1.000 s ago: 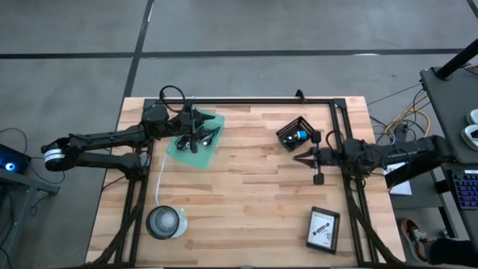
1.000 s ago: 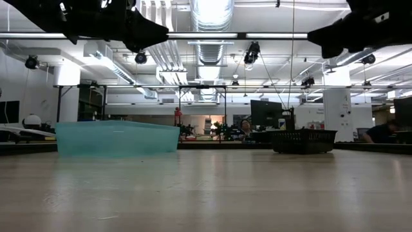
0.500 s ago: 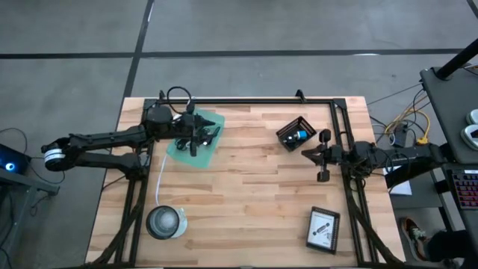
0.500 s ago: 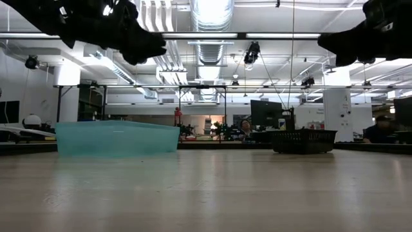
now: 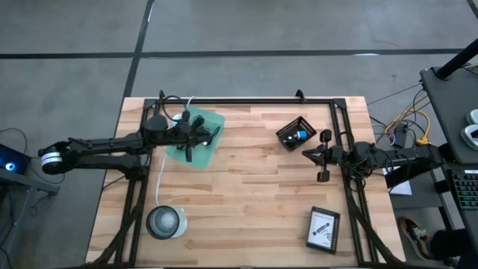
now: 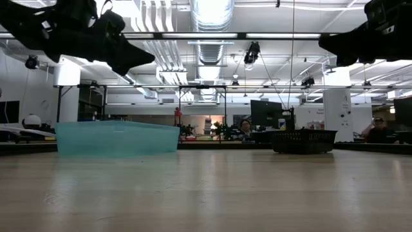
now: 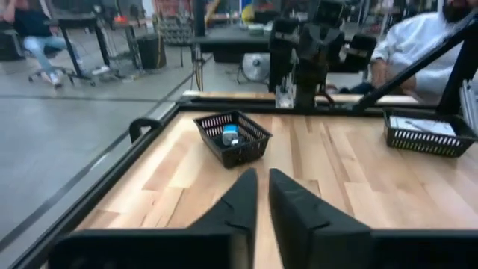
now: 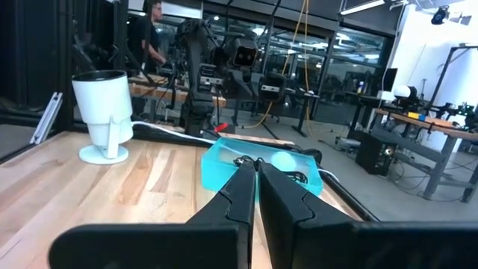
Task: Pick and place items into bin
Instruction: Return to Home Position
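Note:
The teal bin (image 5: 205, 149) stands at the table's far left and holds black coiled cables (image 8: 250, 161) and a pale round piece (image 8: 284, 161). My left gripper (image 5: 200, 134) hangs above the bin (image 6: 116, 138), level and shut with nothing between its fingers (image 7: 261, 190). My right gripper (image 5: 305, 154) is shut and empty at the table's right side, high above the wood (image 6: 325, 44). Close to it, a small black basket (image 5: 296, 133) rests on the table with a small blue piece (image 7: 231, 137) inside.
A round white cup-shaped thing on a stand sits near the front left, and a white cord (image 5: 160, 175) runs from it toward the bin. A black tray with a white printed packet (image 5: 323, 229) lies at the front right. People sit beyond the table (image 7: 418, 45).
My left gripper has sunk lower over the bin and drawn back a little toward the table's left edge, and its fingers have closed on nothing. My right gripper has pulled back toward the right edge, then kept still.

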